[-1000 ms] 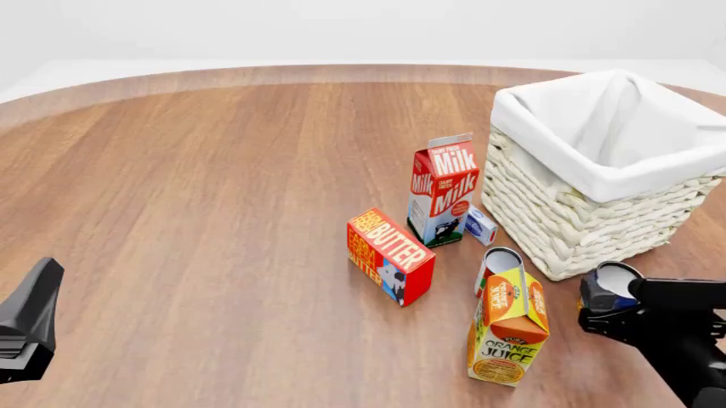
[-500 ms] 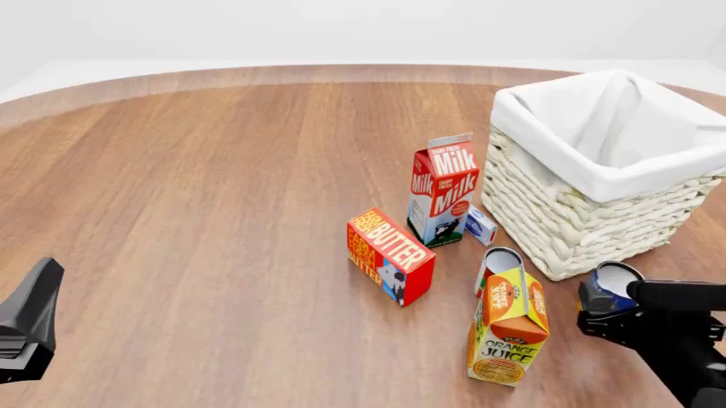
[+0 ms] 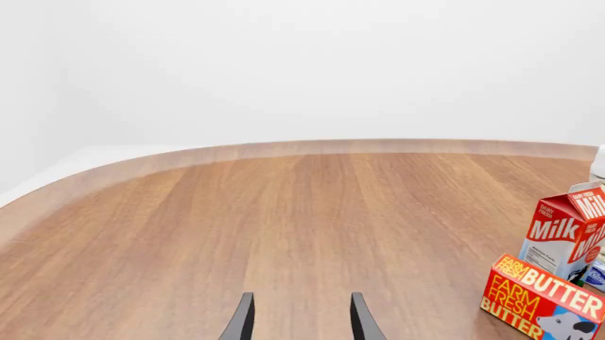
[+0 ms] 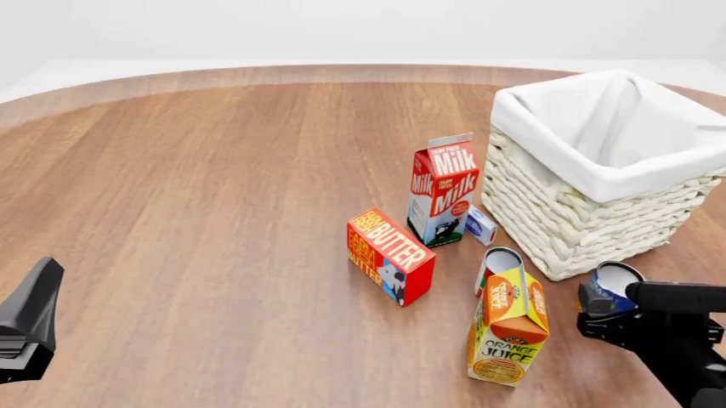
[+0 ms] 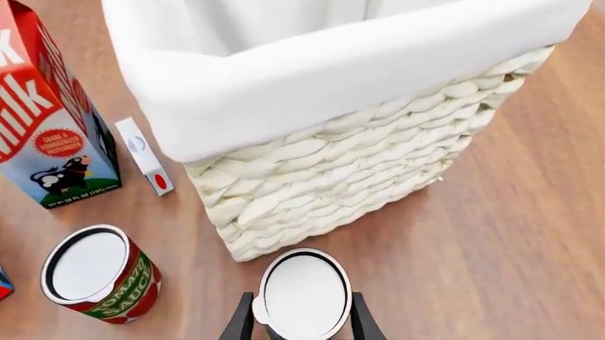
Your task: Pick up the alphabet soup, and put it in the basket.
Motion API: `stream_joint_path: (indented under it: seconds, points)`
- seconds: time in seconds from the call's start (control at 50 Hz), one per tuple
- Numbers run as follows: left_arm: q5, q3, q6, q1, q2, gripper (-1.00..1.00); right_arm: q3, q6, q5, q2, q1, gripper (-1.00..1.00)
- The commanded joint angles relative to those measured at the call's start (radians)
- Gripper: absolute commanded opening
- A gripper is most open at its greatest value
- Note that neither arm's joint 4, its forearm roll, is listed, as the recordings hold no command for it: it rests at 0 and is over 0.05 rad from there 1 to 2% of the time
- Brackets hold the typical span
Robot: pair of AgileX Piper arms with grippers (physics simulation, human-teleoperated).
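Observation:
The alphabet soup (image 4: 613, 285) is a short blue can with a pale flat top, standing on the table just in front of the basket (image 4: 590, 221). In the right wrist view the alphabet soup (image 5: 302, 294) sits between my right gripper's fingers (image 5: 243, 322). My right gripper (image 4: 604, 310) is open, with one finger on each side of the can and close to its wall. The whitish woven basket (image 5: 359, 170) has a white cloth liner over its rim. My left gripper (image 4: 46, 276) stays at the near left, open and empty (image 3: 302, 315).
A red-labelled can (image 4: 497, 262) and an orange juice carton (image 4: 508, 327) stand just left of the soup. A milk carton (image 4: 443, 191), a small white box (image 4: 481, 225) and a butter box (image 4: 388, 255) sit further left of the basket.
My right gripper has sunk slightly around the can. The left arm has not moved.

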Motion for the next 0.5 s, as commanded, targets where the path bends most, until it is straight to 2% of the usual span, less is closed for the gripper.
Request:
stream_joint_path:
  seconds: [0.02, 0.5]
  points:
    - [0.0, 0.0, 0.0, 0.0, 0.0, 1.0, 0.0, 0.002, 0.0, 0.007, 0.001, 1.0]
    - [0.0, 0.0, 0.0, 0.0, 0.0, 1.0, 0.0, -0.003, 0.0, 0.018, -0.005, 1.0]
